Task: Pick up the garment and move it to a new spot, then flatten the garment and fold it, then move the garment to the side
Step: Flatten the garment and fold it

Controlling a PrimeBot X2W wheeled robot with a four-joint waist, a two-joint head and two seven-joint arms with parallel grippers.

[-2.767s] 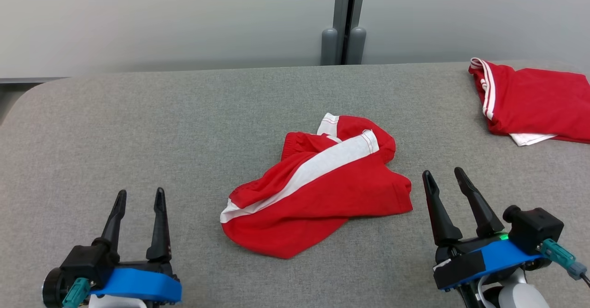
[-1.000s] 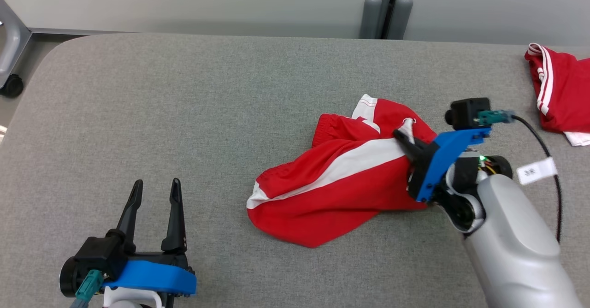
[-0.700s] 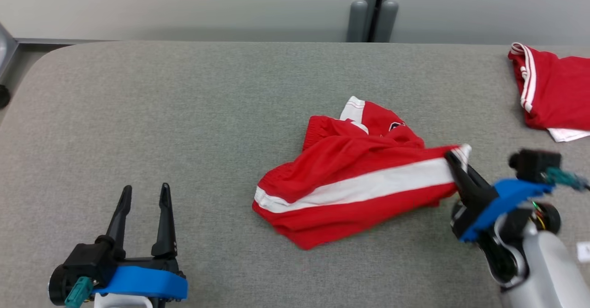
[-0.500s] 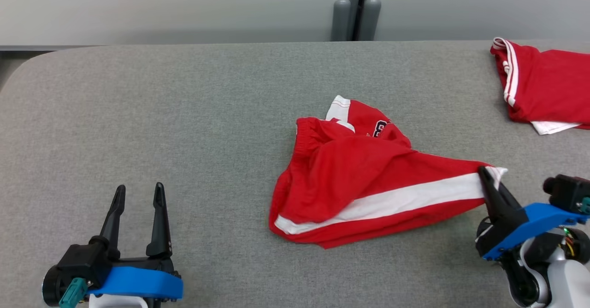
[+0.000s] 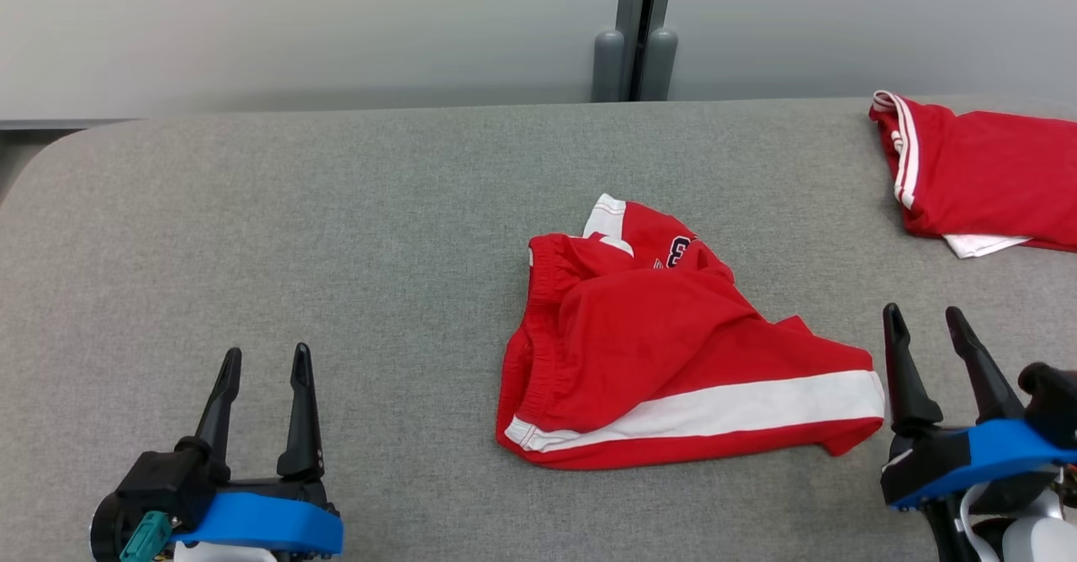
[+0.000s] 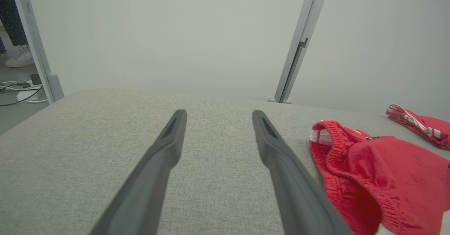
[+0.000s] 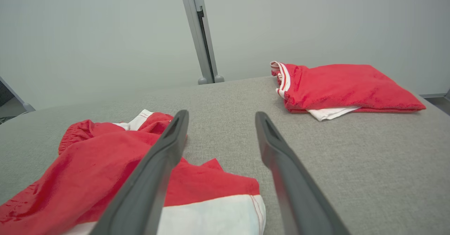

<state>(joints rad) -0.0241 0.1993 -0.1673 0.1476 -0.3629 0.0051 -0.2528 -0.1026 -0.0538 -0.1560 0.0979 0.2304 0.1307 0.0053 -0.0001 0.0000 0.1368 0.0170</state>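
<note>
Jaws wide apart on both, left gripper [image 5: 267, 350] and right gripper [image 5: 922, 310] held nothing at the tabletop's [image 5: 336, 234] near edge. The crumpled red garment [image 5: 665, 352] lay mid-tabletop, just beside the right gripper. A folded red pile [image 5: 984, 175] sat at the far right corner.

Lab-like test room: grey padded table [image 5: 336, 209], plain partition panels [image 5: 294, 23], floor cables [image 6: 21, 95].

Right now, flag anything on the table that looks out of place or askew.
The red shorts lie rumpled on the table, waistband bunched, not flat. The folded red garment at far right looks tidy. Nothing looks damaged.
</note>
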